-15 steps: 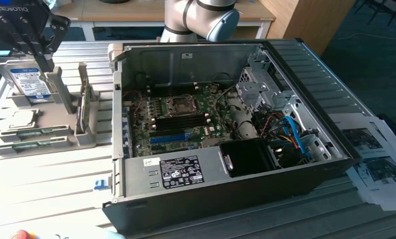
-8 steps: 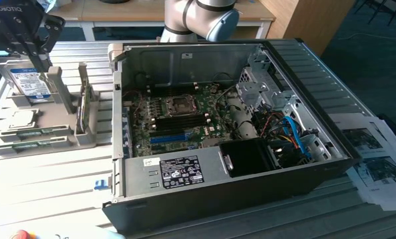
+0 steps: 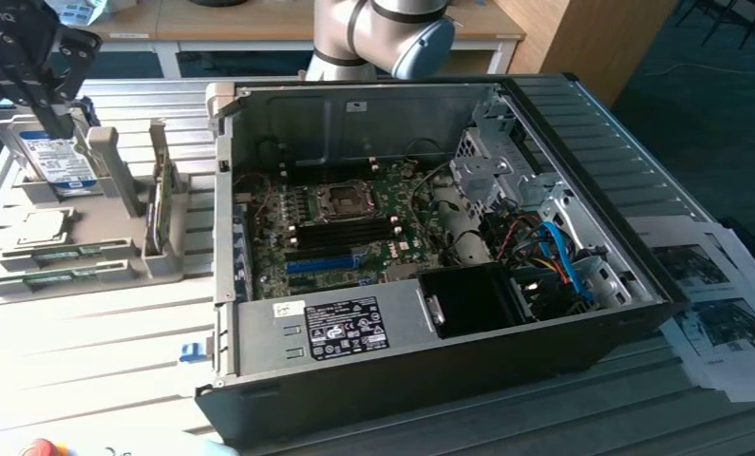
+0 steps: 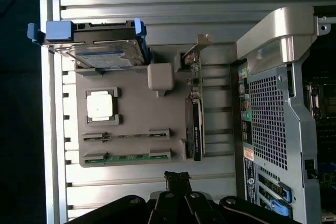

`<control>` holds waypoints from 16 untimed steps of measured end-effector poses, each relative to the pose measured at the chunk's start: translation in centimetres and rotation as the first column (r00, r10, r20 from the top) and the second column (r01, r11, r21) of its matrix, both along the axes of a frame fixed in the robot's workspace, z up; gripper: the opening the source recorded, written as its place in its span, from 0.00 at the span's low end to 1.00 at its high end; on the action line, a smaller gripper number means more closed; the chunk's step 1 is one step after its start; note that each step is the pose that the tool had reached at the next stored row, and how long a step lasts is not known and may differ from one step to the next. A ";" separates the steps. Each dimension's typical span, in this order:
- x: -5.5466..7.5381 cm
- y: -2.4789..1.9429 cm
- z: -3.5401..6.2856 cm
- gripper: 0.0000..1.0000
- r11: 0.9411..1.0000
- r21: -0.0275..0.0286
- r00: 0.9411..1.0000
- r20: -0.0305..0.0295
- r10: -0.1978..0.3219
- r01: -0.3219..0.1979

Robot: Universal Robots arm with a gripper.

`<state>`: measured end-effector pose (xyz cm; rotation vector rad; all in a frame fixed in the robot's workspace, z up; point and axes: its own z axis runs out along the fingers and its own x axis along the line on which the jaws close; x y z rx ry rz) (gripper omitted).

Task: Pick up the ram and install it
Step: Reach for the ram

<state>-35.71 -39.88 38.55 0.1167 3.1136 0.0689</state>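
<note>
We read part of "ROBOTIQ" on the claw (image 3: 61, 122) (ten o'clock); print on the sticker (image 3: 342, 328) is too small.

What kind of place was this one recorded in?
Probably a lab or workshop bench for computer assembly: an open desktop case with its motherboard exposed, a grey parts holder carrying a hard drive and ram sticks, all on a slatted metal table.

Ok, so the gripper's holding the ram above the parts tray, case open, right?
Not holding it: the wrist view shows the ram lying in the parts tray, the gripper shut on nothing. It is above the tray, case open.
</note>
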 end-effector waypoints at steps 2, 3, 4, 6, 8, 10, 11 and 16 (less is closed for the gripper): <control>-0.5 0.00 0.00 0.10 1.000 0.000 1.000 0.000 0.000 0.000; -0.8 0.00 0.00 0.10 1.000 0.000 1.000 0.000 0.000 0.000; -1.1 0.00 0.00 0.10 1.000 0.000 1.000 0.000 0.000 0.000; -1.5 0.00 0.00 0.10 1.000 0.000 1.000 0.000 0.000 0.000; -2.0 0.00 0.00 0.10 1.000 0.000 1.000 0.000 0.000 0.000; -2.4 0.00 -0.01 0.10 1.000 0.000 1.000 0.000 0.000 0.000; -2.7 0.00 0.00 0.10 1.000 0.000 1.000 0.000 0.000 0.000; -3.6 0.00 -0.01 0.10 1.000 0.000 1.000 0.000 0.000 0.000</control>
